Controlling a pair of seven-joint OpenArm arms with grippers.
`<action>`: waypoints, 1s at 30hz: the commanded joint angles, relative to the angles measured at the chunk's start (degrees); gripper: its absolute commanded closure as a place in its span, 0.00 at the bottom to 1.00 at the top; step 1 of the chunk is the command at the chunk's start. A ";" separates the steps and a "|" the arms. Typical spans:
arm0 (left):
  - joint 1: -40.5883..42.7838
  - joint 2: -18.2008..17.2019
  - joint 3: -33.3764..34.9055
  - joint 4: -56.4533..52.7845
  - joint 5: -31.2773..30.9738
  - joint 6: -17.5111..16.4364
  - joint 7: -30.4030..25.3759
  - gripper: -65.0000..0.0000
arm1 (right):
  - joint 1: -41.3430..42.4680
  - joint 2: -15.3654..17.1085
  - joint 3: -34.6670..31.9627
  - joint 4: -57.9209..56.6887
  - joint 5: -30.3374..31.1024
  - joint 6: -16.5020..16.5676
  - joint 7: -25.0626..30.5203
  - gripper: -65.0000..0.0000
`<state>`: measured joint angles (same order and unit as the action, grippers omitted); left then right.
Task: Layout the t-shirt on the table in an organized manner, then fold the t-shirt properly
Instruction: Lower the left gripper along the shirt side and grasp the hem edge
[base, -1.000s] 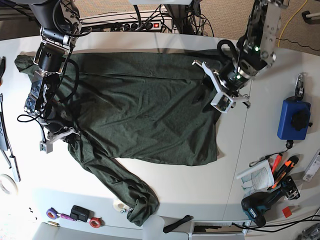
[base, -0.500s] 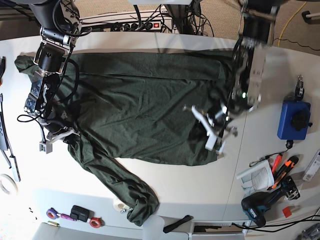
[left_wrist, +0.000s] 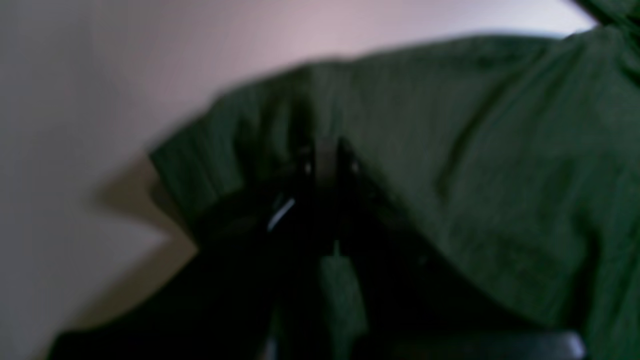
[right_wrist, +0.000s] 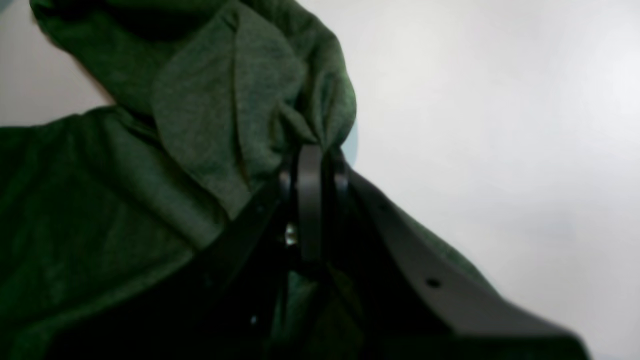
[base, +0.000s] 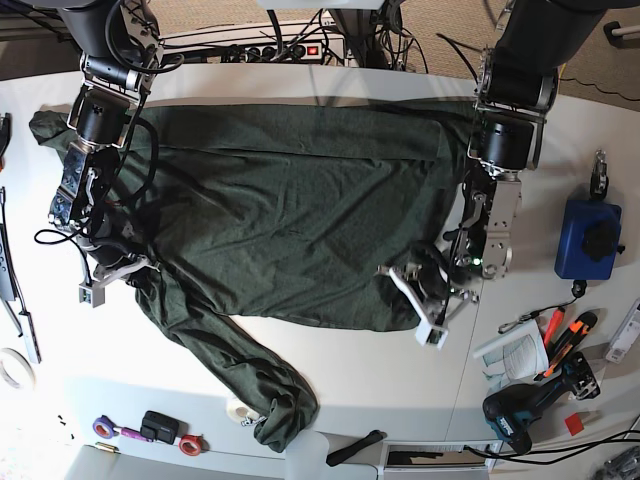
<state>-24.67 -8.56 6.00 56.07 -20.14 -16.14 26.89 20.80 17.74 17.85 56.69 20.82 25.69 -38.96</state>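
At the base view's left edge the right gripper (base: 110, 272) sits low on the table (base: 350, 400), at the side of the t-shirt (base: 290, 220) where the sleeve (base: 230, 365) branches off. Its wrist view shows the jaws drawn together on a bunched fold of green cloth (right_wrist: 260, 100), the fabric puckering just above the fingers (right_wrist: 310, 200); white table lies bare to the right of them.

The t-shirt spreads across the middle of the table, body mostly flat with shallow wrinkles, its top edge running near the far side of the table. One sleeve trails from the lower left of the body toward the near edge and ends in a crumpled cuff (base: 285, 425).

Further right, the left gripper (base: 432, 305) is down at the shirt's lower right corner. Its wrist view is blurred, but the jaws appear pressed together on the hem (left_wrist: 240, 150), which lifts and folds over the fingers (left_wrist: 325, 160); pale table shows beyond the cloth.

Past the seam in the table, on the far right, lie a blue pouch (base: 588, 238), a drill (base: 530, 405) and orange-handled tools (base: 568, 335), all well apart from the shirt.
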 joint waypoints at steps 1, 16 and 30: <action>-1.29 -0.04 -0.07 -0.76 -0.39 -0.24 -0.81 1.00 | 1.44 0.85 0.11 1.03 -0.04 0.59 1.79 1.00; -0.22 -0.83 -0.07 -6.51 3.65 -0.37 -2.54 1.00 | 4.35 1.20 0.15 1.03 -10.10 -1.16 8.72 1.00; 0.92 -1.31 -0.07 -6.51 3.63 -0.39 -4.04 1.00 | 7.28 3.06 0.11 1.01 -12.96 -2.60 10.19 0.93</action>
<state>-24.01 -8.91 5.89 50.06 -19.55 -18.31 18.06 26.33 19.68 17.85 56.69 7.38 23.51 -30.11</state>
